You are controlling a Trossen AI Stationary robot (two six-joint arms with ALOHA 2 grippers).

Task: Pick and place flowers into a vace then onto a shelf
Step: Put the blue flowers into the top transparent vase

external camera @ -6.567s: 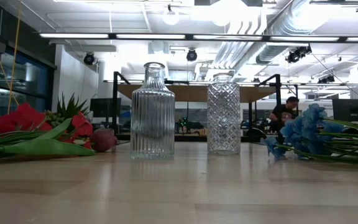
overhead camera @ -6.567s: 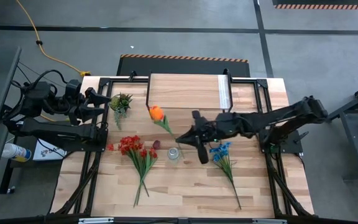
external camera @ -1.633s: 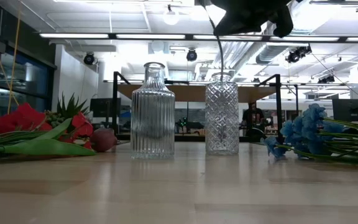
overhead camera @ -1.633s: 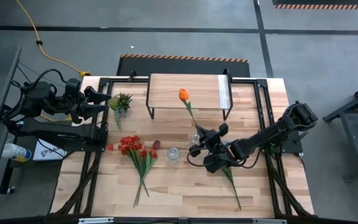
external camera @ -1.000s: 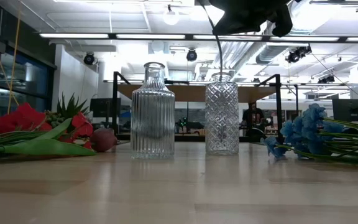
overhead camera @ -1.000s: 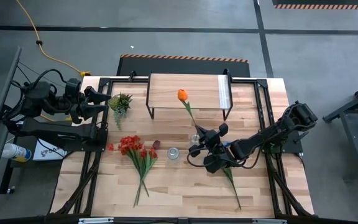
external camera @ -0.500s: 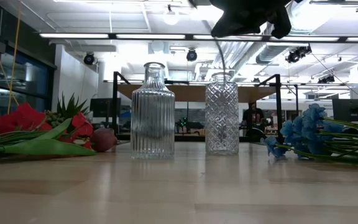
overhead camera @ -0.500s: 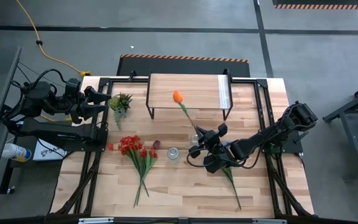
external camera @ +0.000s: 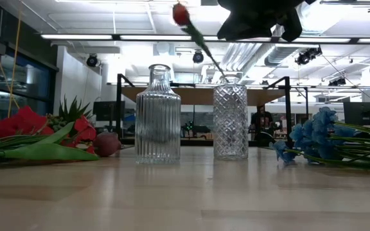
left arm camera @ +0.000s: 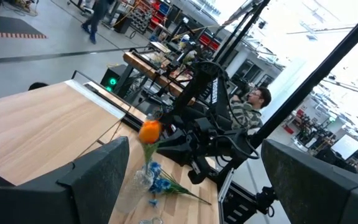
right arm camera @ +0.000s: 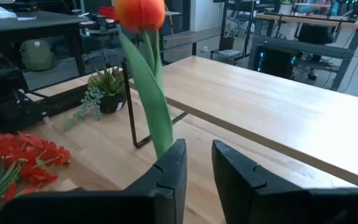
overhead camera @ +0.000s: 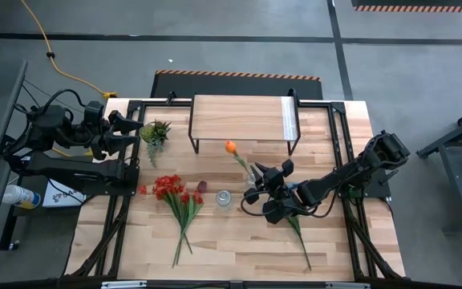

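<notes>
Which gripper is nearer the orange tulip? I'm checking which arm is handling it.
The right. The right gripper sits just beside the orange tulip, whose stem leans out of the diamond-cut vase. The left gripper waits far off at the table's left edge, by the leafy tuft.

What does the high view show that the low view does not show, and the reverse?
Only the high view: the left gripper waiting at the table's left edge beside a small leafy tuft, the shelf plank seen from above, and the whole right arm reaching in from the right.

Only the low view: the side patterns of the two glass vases, a ribbed one and a diamond-patterned one.

Both: the orange tulip, red flowers, blue flowers, and the right gripper above the patterned vase.
</notes>
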